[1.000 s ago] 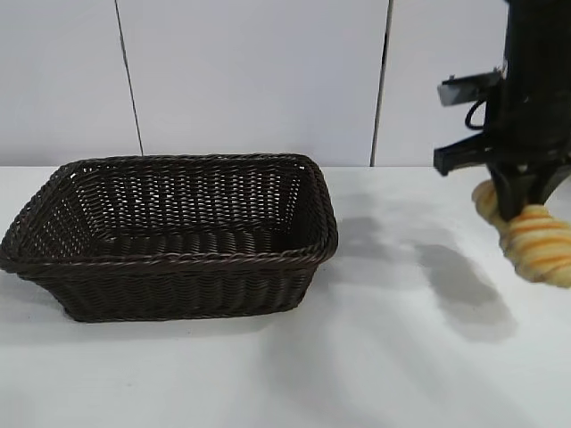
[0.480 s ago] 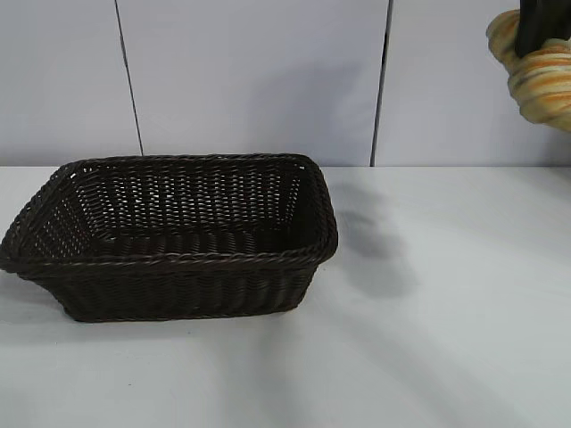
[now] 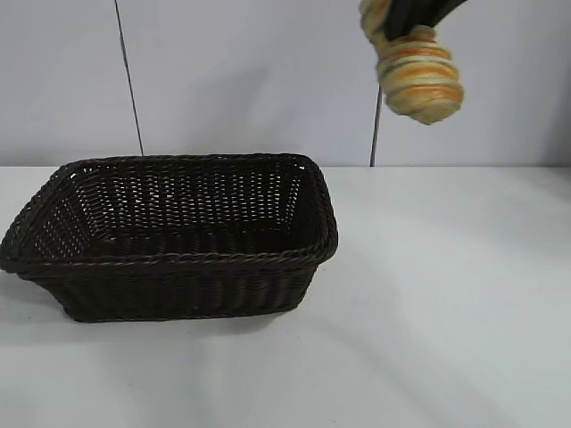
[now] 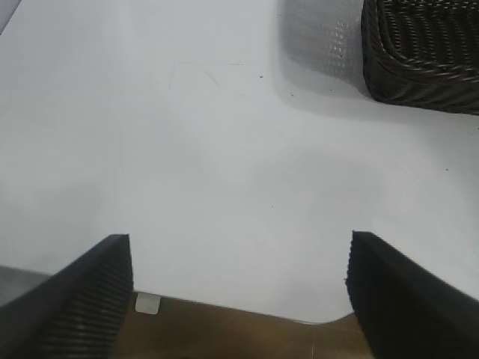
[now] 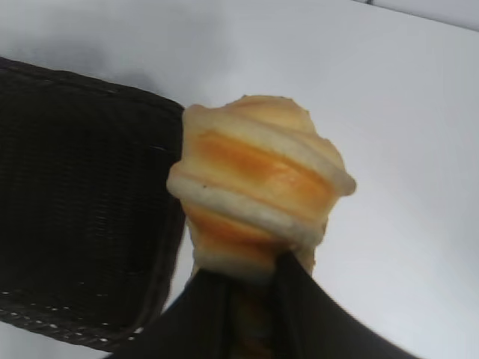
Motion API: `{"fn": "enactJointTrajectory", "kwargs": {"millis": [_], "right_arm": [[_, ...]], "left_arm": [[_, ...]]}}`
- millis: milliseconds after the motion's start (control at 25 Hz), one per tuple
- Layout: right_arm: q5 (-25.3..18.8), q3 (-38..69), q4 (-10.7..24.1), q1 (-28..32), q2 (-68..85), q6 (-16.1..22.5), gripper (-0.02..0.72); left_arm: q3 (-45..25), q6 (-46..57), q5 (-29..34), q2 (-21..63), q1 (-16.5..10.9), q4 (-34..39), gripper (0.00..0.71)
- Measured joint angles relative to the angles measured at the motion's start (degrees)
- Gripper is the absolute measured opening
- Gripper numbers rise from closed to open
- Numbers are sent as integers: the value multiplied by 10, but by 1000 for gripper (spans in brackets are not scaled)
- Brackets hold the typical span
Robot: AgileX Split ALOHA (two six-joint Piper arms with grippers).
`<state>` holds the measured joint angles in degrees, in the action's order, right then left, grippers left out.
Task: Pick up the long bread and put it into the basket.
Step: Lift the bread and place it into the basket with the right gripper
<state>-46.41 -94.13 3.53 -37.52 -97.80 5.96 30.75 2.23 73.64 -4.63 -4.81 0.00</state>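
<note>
A: Where, the long bread (image 3: 419,80)?
B: Clamped in the right pincer (image 5: 251,280), high above the tabletop (image 3: 446,294), right of the basket (image 3: 178,259).
A: Left pincer (image 4: 239,299)?
B: Spread wide, holding nothing, near the tabletop edge.

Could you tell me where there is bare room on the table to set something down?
The table is bare to the right of the basket and along its front edge. The basket's inside is free too. Nowhere is crowded; the long bread is held aloft.

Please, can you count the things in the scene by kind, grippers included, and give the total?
Basket: 1
Long bread, held up by the right gripper: 1
Grippers: 2, right one and open left gripper
Table: 1
Total: 5
</note>
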Motion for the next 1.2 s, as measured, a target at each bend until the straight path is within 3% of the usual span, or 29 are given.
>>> {"fn": "enactJointTrajectory", "kwargs": {"millis": [200,400,920,1200], "right_arm": [[51,0,-2,-32,0,0,74],[69,0,8,-32,-16,0,74],[168,0,16,-32,-204,5,74],[181,0,35,-32,-231,15,74]], "left_arm": [[0,0,0,0,0,0,570],[0,0,0,0,0,0,570],[0,0,0,0,0,0,570],[0,0,0,0,0,0,570]]}}
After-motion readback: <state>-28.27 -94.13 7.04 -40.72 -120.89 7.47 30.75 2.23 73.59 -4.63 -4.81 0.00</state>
